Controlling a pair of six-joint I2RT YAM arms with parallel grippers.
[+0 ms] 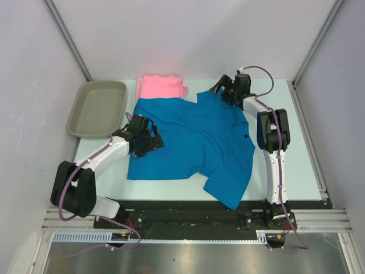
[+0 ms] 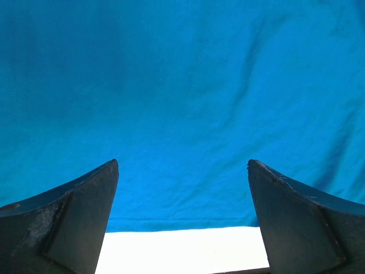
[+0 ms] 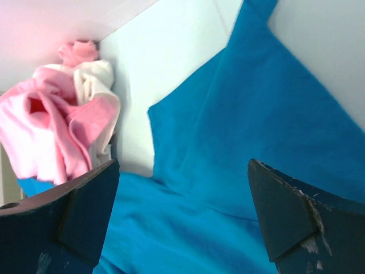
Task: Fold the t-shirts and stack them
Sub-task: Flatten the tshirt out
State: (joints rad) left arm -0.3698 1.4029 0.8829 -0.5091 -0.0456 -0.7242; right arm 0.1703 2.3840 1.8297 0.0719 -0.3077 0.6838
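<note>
Left gripper [image 1: 146,138] and right gripper [image 1: 221,89] both spread, empty, over the blue t-shirt [image 1: 194,137].
Left wrist view: blue cloth beneath the fingers; right wrist view also catches the pink t-shirt [image 3: 51,125], bunched left of its fingers.

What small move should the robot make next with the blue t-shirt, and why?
Probably lower the right gripper and pinch the blue t-shirt at its sleeve. The shirt lies spread flat and unfolded, the gripper's jaws stand open and empty, and in the wrist view the sleeve lies ahead of its fingers.
</note>
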